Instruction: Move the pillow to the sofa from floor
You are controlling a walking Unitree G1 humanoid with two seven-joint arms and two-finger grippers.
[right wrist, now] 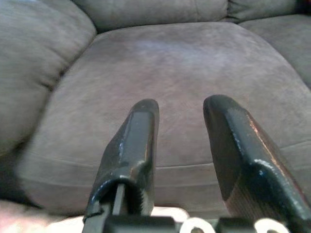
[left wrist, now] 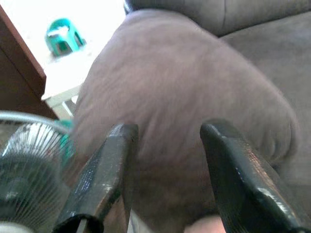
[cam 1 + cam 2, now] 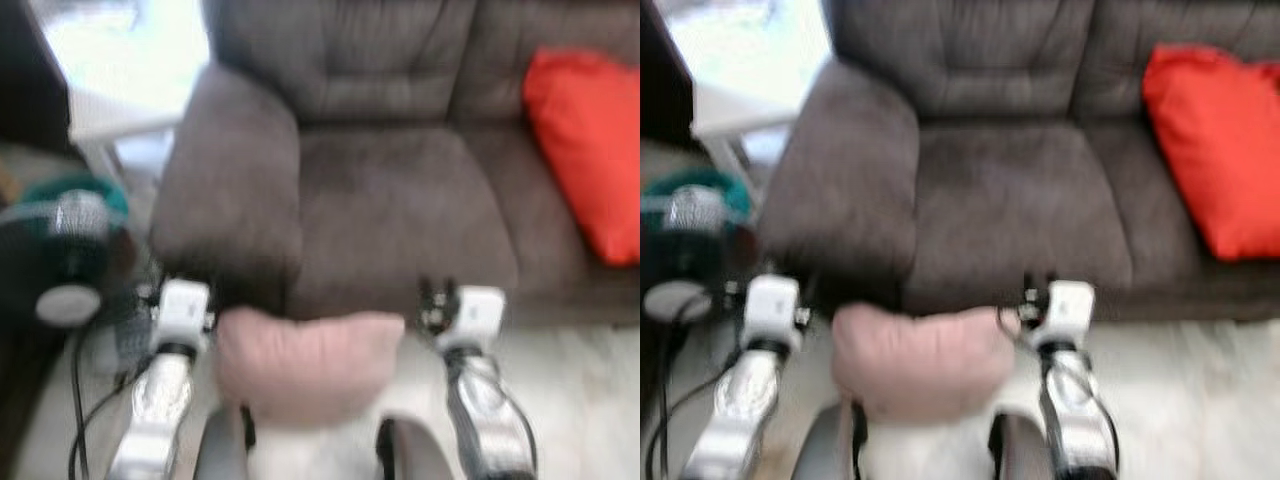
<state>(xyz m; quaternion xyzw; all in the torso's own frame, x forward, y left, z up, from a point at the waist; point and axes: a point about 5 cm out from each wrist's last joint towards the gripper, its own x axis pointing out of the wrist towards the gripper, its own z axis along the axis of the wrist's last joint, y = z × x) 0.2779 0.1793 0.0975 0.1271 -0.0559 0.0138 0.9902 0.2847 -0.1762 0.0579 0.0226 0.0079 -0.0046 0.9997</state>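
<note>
Between the two silver arms, at the near edge of the dark sofa [image 3: 400,200], the pink pillow [image 3: 305,362] lay untouched. Left end effector [image 2: 167,133] faced the sofa's left armrest [image 2: 180,92], right end effector [image 1: 180,109] the seat cushion [image 1: 170,68]; both had fingers apart, gripping nothing. A red cushion [image 3: 590,150] lay far right, a fan [image 3: 70,250] far left.

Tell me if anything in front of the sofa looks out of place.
The pink pillow is off the seat, low against the sofa front between the robot's arms, while the red pillow sits on the seat. A fan stands beside the armrest.
</note>
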